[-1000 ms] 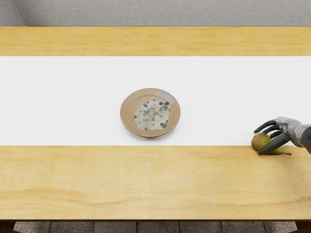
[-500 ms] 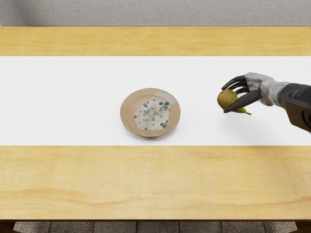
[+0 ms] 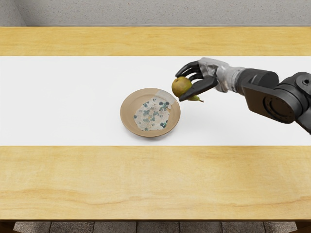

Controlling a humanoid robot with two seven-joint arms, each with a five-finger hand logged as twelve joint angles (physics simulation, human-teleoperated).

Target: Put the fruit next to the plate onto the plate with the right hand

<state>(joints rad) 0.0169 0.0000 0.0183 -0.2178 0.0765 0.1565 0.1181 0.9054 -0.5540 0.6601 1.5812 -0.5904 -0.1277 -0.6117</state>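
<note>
The yellow-green, pear-like fruit is clasped in the curled fingers of the dark metallic right hand. It appears raised, just off the 2 o'clock rim of the round brown patterned plate on the wooden desk. Travel toward 8 o'clock is advised until the plate's centre is covered. The fruit should be lowered close before release, lest it roll off.

The plate in the middle of the frame is tan brown, and its pale centre carries small green and blue spots. The fruit is yellow-green with a brownish side. The fingers are black, the right hand silver-grey, the arm dark grey. The tabletop is light wood with grain, crossed by a wide white band.
</note>
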